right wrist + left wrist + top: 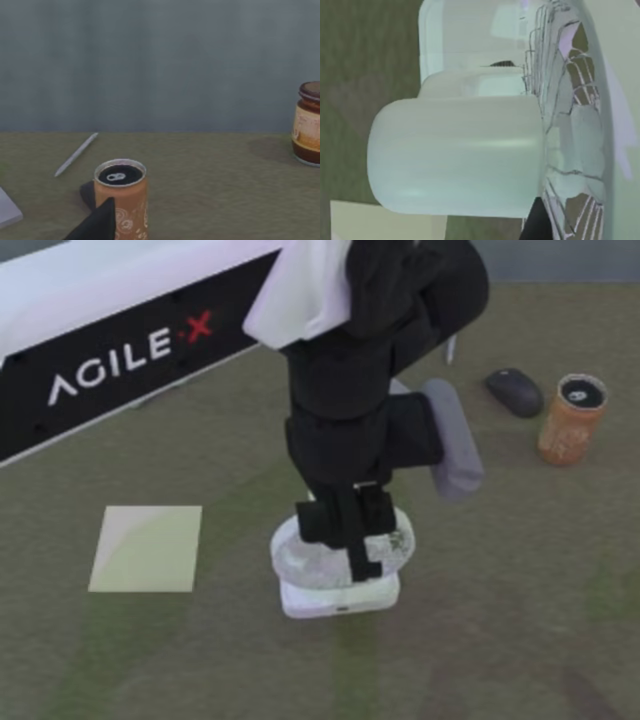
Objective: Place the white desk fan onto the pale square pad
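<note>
L gripper (350, 530) down over white desk fan (340, 570) at bench centre; fingers straddle the cage, can't tell if clamped yet. Pale square pad (146, 548) at fan's 9 o'clock, well apart. Judgement: grip low on the motor hump, lift straight, carry to 9 o'clock. Lane clear. Orange can (571, 418), mouse (515, 392) at 2 o'clock. R arm not seen in top view.
</note>
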Motion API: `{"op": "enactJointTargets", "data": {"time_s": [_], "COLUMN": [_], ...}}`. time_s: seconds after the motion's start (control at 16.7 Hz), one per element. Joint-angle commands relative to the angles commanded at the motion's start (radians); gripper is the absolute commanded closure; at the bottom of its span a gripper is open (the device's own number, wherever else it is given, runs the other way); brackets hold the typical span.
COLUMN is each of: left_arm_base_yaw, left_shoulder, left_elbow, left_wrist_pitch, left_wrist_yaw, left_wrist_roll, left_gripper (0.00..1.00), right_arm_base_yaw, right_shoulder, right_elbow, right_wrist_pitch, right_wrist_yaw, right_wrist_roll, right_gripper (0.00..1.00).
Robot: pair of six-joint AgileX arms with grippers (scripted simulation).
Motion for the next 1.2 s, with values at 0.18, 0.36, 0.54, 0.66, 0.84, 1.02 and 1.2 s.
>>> {"op": "enactJointTargets", "data": {"time_s": [0.18, 0.36, 0.54, 0.66, 0.84, 1.02, 1.2], "left_arm_base_yaw": [-0.005, 0.028, 0.134, 0.231, 0.390, 0.522, 0.579], "left_shoulder": [0.000, -0.007, -0.036, -0.066, -0.113, -0.155, -0.177], "left_elbow": [-0.002, -0.014, -0.054, -0.092, -0.155, -0.210, -0.236], "left_wrist_pitch": [0.002, 0.002, 0.006, 0.012, 0.023, 0.033, 0.040], "left_wrist_yaw": [0.000, 0.000, 0.000, 0.001, 0.001, 0.002, 0.002], "left_wrist_roll": [0.001, 0.039, 0.165, 0.287, 0.484, 0.633, 0.691], "left_gripper": [1.00, 1.00, 1.00, 1.00, 1.00, 1.00, 1.00], "right_arm_base_yaw": [0.000, 0.000, 0.000, 0.000, 0.000, 0.000, 0.000], "right_shoulder": [0.000, 0.000, 0.000, 0.000, 0.000, 0.000, 0.000], "right_elbow": [0.000, 0.000, 0.000, 0.000, 0.000, 0.000, 0.000], "right_wrist_pitch": [0.000, 0.000, 0.000, 0.000, 0.000, 0.000, 0.000], "right_wrist_yaw": [0.000, 0.000, 0.000, 0.000, 0.000, 0.000, 0.000], "right_wrist_roll": [0.000, 0.000, 0.000, 0.000, 0.000, 0.000, 0.000], "right_gripper": [0.00, 0.00, 0.00, 0.00, 0.00, 0.00, 0.00]}}
